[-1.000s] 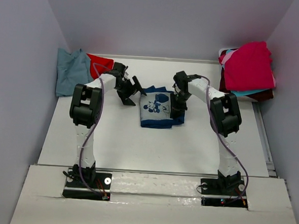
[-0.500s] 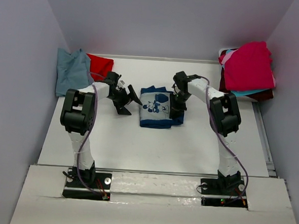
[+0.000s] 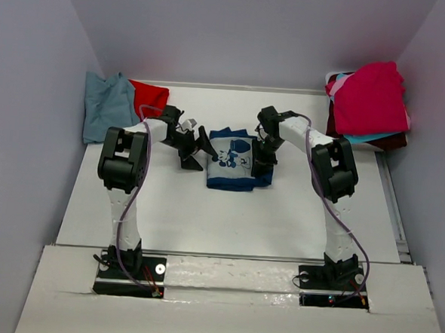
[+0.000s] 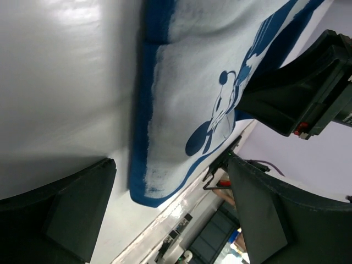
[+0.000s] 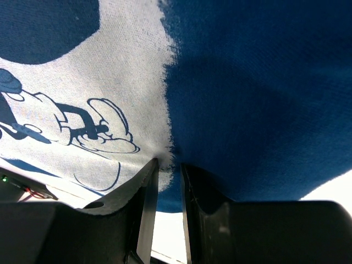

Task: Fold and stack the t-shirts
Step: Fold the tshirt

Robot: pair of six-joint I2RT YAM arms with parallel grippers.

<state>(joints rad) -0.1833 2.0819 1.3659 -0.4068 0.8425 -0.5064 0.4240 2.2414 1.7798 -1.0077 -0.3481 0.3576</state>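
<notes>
— What surrounds it all?
— A white table (image 3: pixel 227 219), pale lilac walls (image 3: pixel 246 32) on three sides, and a glossy white ledge (image 3: pixel 231 276) along the near edge.
— And on the right?
— A thin rail (image 3: pixel 393 211), perhaps metal.

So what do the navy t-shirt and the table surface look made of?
The navy t-shirt: soft matte knit cloth, probably cotton; fine grain shows up close. The table: smooth glossy white, maybe painted or laminate; it mirrors the light.
</notes>
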